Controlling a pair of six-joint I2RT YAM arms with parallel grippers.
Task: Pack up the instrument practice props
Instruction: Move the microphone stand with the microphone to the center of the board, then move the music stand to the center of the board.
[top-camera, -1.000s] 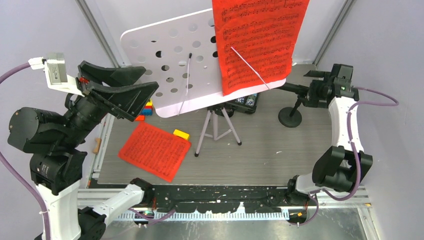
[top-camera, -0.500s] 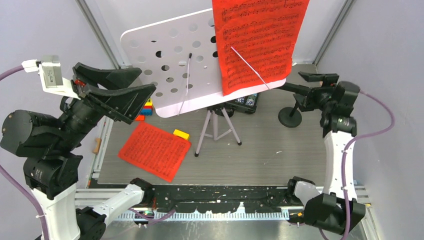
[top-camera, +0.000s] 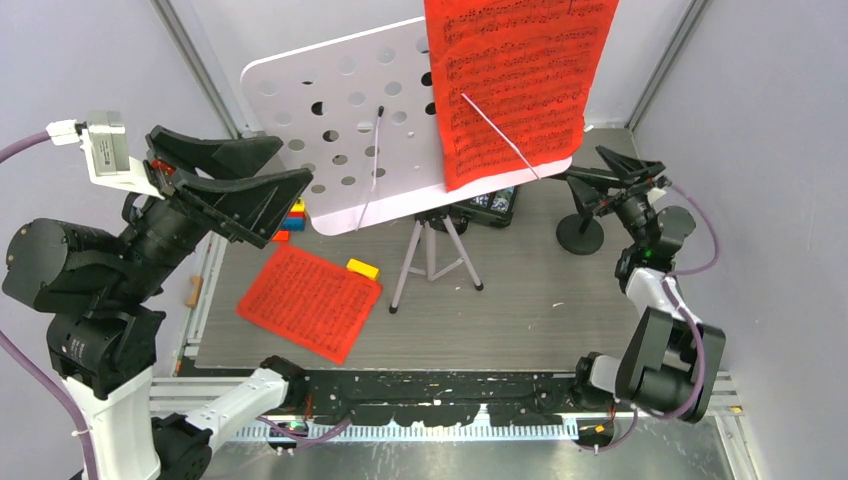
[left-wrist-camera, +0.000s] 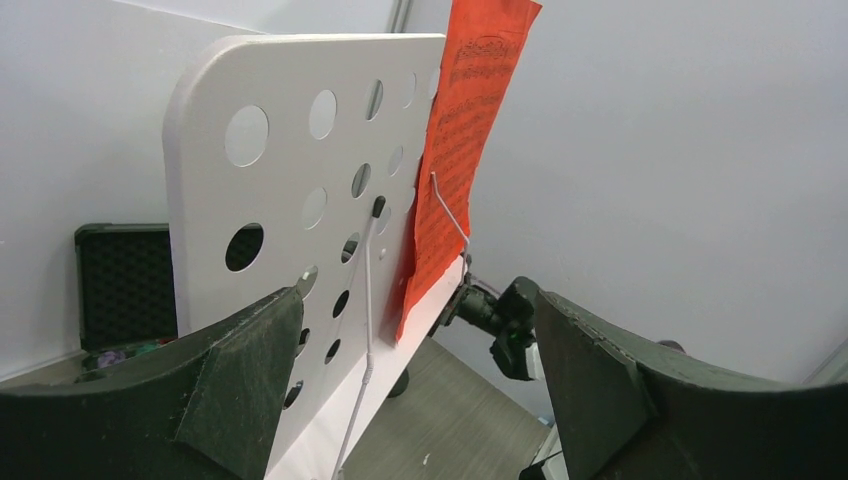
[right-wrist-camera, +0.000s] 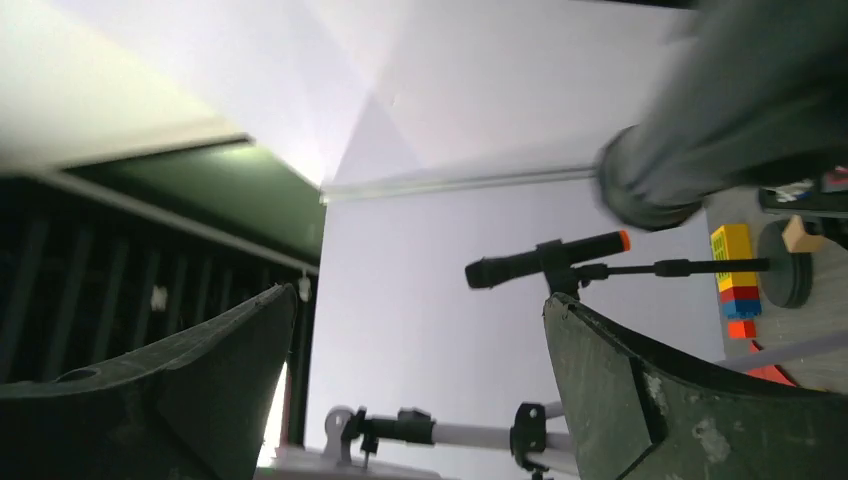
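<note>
The white hole-punched music rack (top-camera: 350, 120) (left-wrist-camera: 290, 180) stands on silver tripod legs (top-camera: 430, 255) (right-wrist-camera: 590, 438) mid-table. One red sheet-music page (top-camera: 515, 85) (left-wrist-camera: 455, 150) leans on its right side. Another red page (top-camera: 310, 300) lies flat at the front left. My left gripper (top-camera: 298, 160) (left-wrist-camera: 415, 295) hovers open just left of the rack's edge, holding nothing. My right gripper (top-camera: 585, 163) (right-wrist-camera: 418, 295) is open beside the rack's lower right corner, above a round black pole base (top-camera: 580, 235). The right wrist view shows a black microphone (right-wrist-camera: 545, 262) on its pole, far off.
A black case (top-camera: 490, 205) (left-wrist-camera: 125, 280) lies behind the tripod under the rack. Small coloured toy blocks (top-camera: 292, 215) (right-wrist-camera: 735, 270) sit left of the rack, and a yellow block (top-camera: 362, 268) lies by the flat page. Grey walls close in on both sides.
The right arm has risen and its wrist has turned, carrying the open gripper a little left toward the rack's corner. The left gripper kept its height and its jaws spread a touch.
</note>
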